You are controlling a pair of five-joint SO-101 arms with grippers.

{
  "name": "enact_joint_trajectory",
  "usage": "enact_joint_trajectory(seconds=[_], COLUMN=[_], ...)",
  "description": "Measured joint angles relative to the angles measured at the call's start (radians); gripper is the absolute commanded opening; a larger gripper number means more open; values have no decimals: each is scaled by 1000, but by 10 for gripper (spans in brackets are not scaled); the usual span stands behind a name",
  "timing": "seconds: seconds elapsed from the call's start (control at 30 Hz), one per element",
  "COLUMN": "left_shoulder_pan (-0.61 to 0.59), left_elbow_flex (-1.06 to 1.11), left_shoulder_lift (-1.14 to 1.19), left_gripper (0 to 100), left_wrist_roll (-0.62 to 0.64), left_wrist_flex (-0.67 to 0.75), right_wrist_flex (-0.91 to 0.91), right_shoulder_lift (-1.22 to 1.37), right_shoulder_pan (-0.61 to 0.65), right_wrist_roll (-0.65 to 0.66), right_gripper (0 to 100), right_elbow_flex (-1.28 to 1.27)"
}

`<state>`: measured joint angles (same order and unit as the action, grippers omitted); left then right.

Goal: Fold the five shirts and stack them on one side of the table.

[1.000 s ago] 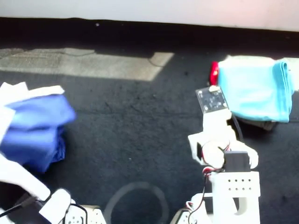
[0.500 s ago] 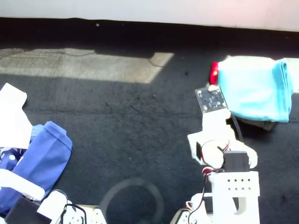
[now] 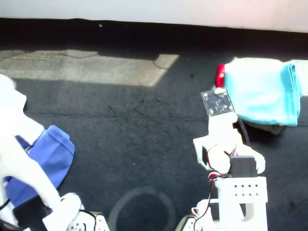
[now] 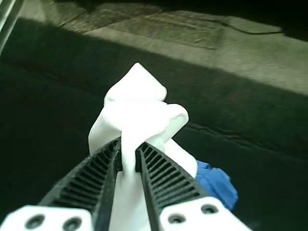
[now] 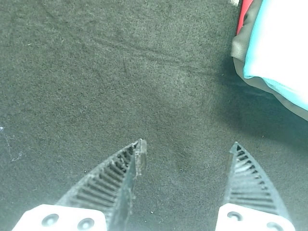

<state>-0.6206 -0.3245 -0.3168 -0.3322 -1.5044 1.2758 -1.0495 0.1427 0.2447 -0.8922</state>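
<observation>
Presently, by item. Left gripper [image 4: 128,145]: fingers clamped on a bunched fold of the white shirt [image 4: 139,108], which appears lifted off the dark table [image 3: 144,125] at its left side. Blue shirt [image 3: 50,154]: crumpled and unfolded, lying under and beside the white one near the left edge. Right gripper [image 5: 187,143]: fingers wide apart with nothing between them, hovering over bare table just beside the stack. Stack, far right side: a folded turquoise shirt [image 3: 262,94] on top, with a red edge [image 3: 220,74] and a darker layer showing beneath; how many lie below cannot be told. Handling, as judged: the white shirt is light, limp cloth that sags from a single pinch and bunches instead of holding shape. It is better taken at a shoulder or hem corner, one corner per gripper, so it can be spread flat before folding.
</observation>
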Motion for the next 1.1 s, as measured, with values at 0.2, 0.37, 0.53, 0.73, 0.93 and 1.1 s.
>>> enact_joint_trajectory(seconds=[0.2, 0.37, 0.53, 0.73, 0.93, 1.1], left_shoulder_pan=[404, 703, 910, 937, 853, 631], left_elbow_flex=[-74, -75, -58, 92, 184, 187], left_shoulder_lift=[0, 0, 9, 103, 132, 132], left_gripper=[8, 8, 17, 186, 213, 216], left_wrist_roll=[87, 140, 175, 178, 178, 166], left_wrist_flex=[-69, -69, -57, -52, -109, -226], right_wrist_flex=[0, 0, 0, 0, 0, 0], right_shoulder_lift=[0, 0, 0, 0, 0, 0], right_shoulder_pan=[0, 0, 0, 0, 0, 0], right_wrist_roll=[0, 0, 0, 0, 0, -23], right_gripper=[265, 265, 265, 265, 265, 266], right_elbow_flex=[0, -3, -3, -3, -3, -3])
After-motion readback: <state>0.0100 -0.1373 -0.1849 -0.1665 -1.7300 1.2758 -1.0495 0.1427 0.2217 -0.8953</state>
